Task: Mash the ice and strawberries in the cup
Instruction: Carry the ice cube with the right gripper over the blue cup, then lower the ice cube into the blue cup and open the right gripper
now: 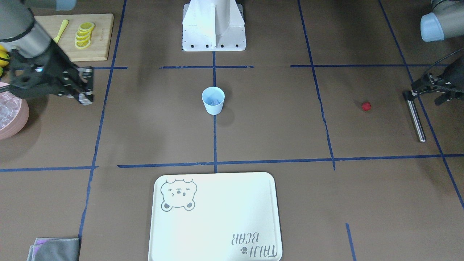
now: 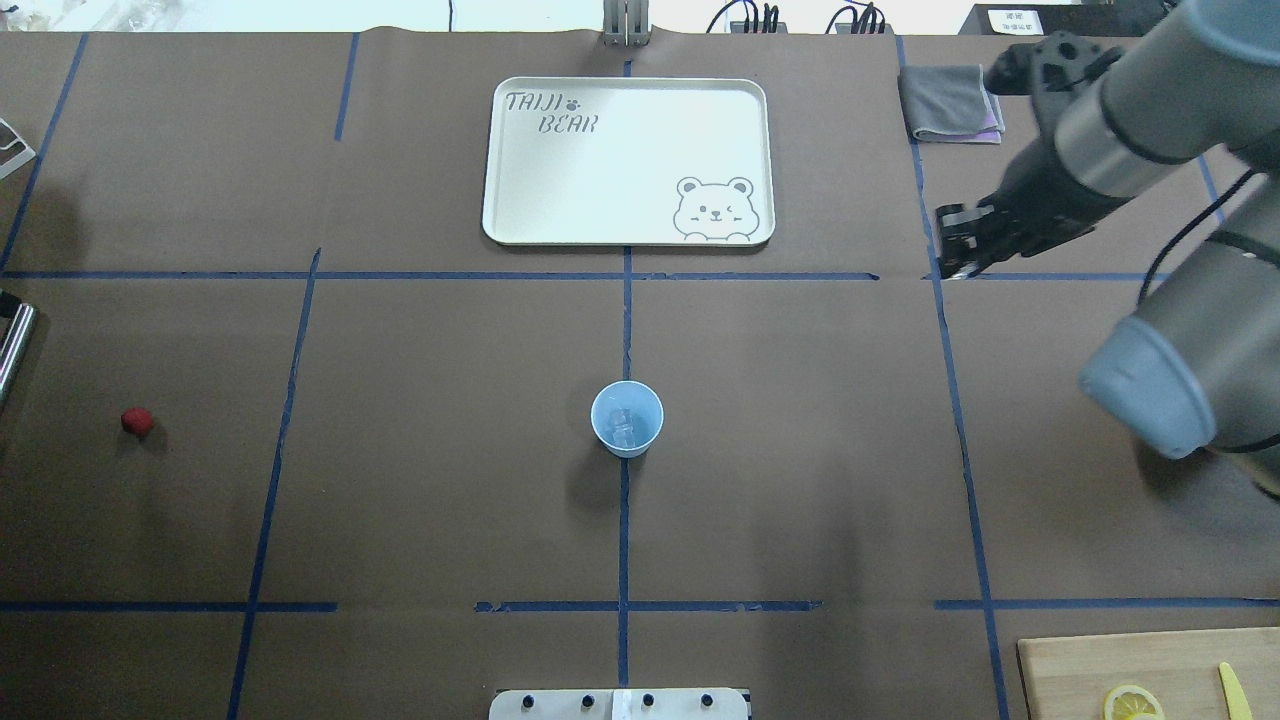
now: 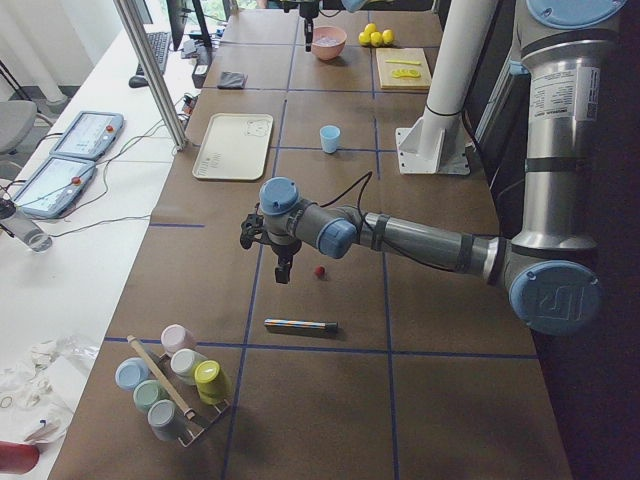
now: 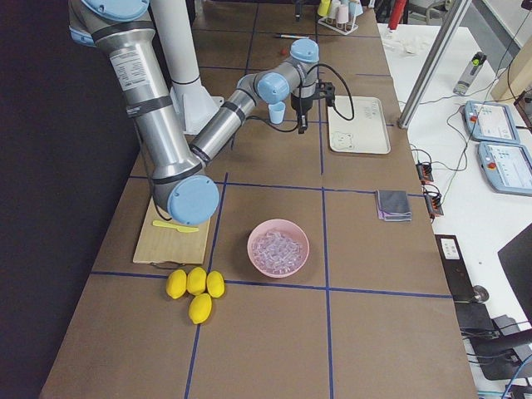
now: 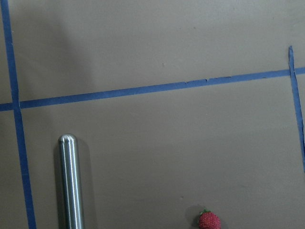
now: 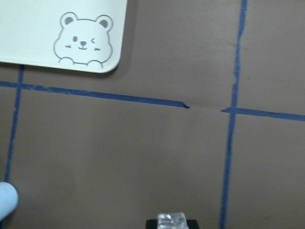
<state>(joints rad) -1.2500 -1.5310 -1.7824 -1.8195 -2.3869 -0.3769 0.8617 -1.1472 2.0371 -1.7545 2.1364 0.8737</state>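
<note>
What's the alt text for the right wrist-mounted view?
Small clear ice cube gripped in the black end effector at the bottom edge, over a brown table with blue tape lines. Cream tray with a bear drawing at top left; light-blue plastic cup edge at bottom left.

The cup (image 1: 213, 108), ice (image 2: 625, 428) inside, stands central; the strawberry (image 2: 137, 421) lies well left.

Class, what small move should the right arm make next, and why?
Probably carry the right end effector across to above the cup. The wrist view shows what looks like an ice cube gripped between its fingers, and the cup stands well apart from it.
</note>
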